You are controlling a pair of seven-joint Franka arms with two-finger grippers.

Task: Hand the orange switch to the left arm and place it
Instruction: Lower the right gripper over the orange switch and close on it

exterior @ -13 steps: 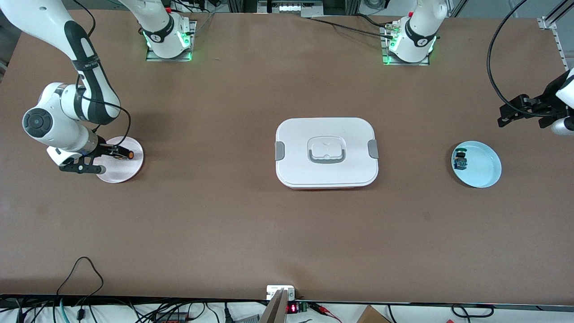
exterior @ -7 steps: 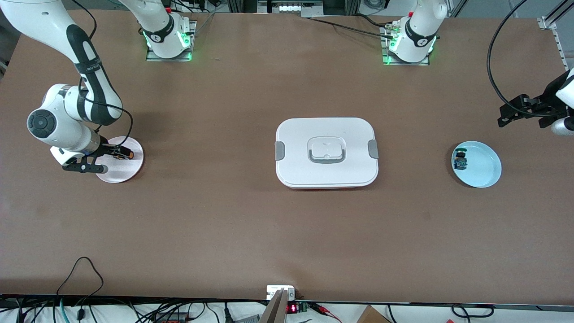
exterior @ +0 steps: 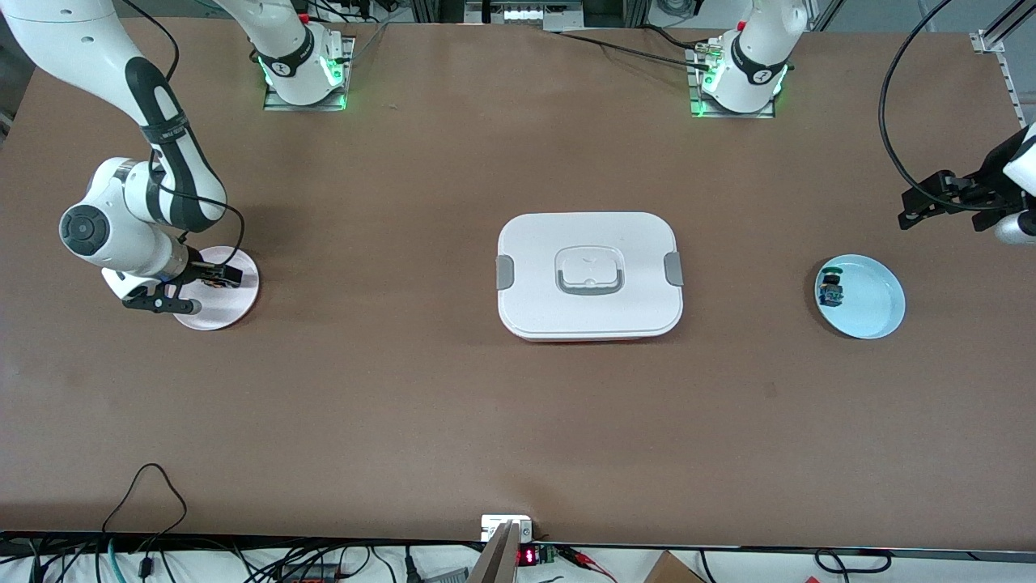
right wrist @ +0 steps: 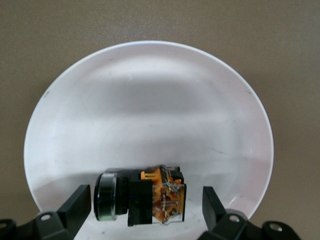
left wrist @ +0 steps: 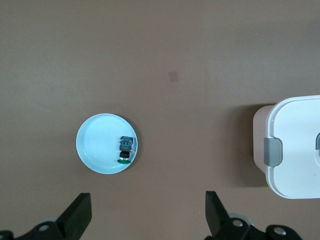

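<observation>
The orange switch [right wrist: 142, 200] lies on its side on a pale pink plate [right wrist: 150, 110] toward the right arm's end of the table. My right gripper [right wrist: 146, 202] is open, one finger on each side of the switch with a small gap on both. In the front view the right gripper [exterior: 217, 292] sits low over the pink plate [exterior: 235, 306] and largely covers the switch [exterior: 215, 281]. The white box [exterior: 588, 275] stands at the table's middle. My left gripper [exterior: 906, 206] waits open and empty at the left arm's end, over bare table [left wrist: 147, 210].
A light blue plate [exterior: 870, 304] holds a small green-capped switch [exterior: 830, 289] near the left gripper; the left wrist view shows that plate [left wrist: 100, 145], the green switch [left wrist: 126, 149] and one end of the box [left wrist: 295, 145]. Arm bases and cables line the table's edges.
The right arm has shifted slightly toward the box and its gripper has settled around the orange switch, which it now largely covers in the front view. The left arm has not moved.
</observation>
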